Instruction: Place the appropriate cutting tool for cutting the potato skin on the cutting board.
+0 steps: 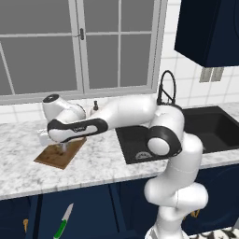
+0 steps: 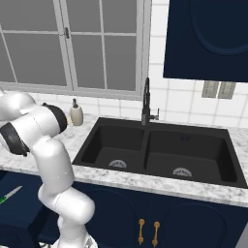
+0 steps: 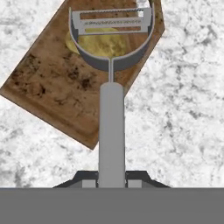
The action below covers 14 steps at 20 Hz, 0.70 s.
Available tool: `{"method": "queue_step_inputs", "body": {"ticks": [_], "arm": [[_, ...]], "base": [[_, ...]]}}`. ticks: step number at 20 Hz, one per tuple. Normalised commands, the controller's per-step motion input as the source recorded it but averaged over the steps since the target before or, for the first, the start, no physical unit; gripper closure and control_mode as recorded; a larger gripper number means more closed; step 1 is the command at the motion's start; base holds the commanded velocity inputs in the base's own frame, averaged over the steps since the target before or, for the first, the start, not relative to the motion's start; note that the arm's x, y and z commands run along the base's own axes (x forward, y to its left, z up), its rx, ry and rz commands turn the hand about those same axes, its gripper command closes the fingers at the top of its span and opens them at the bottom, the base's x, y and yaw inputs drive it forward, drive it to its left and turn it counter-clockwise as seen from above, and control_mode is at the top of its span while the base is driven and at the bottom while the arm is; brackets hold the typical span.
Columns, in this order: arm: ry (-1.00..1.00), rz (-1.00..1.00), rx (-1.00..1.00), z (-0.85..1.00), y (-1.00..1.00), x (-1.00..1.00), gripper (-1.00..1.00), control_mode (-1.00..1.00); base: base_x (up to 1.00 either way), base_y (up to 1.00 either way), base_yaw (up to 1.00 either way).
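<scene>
Pinching the peeler (image 3: pixel 111 127) by its handle end in the gripper (image 3: pixel 111 180), hovering above the cutting board (image 3: pixel 57 87), long axis pointing straight ahead, forked head overlapping the potato (image 3: pixel 103 44) lying on the board.

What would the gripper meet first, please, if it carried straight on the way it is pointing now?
Probably the potato. The gripper holds the peeler out ahead of it, and the forked head lines up over the potato lying on the cutting board. The gap between head and potato cannot be judged from the hand view.
</scene>
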Motion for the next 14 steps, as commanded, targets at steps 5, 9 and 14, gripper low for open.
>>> {"method": "queue_step_inputs", "body": {"ticks": [5,9,14], "arm": [[0.00,0.00,0.00,-0.13,0.05,0.18,1.00,-1.00],[-0.02,0.00,0.00,-0.36,0.25,0.62,1.00,-1.00],[0.00,0.01,0.01,-0.15,0.25,0.48,1.00,-1.00]], "base": [[0.00,0.00,0.00],[0.00,0.00,0.00],[0.00,0.00,0.00]]}}
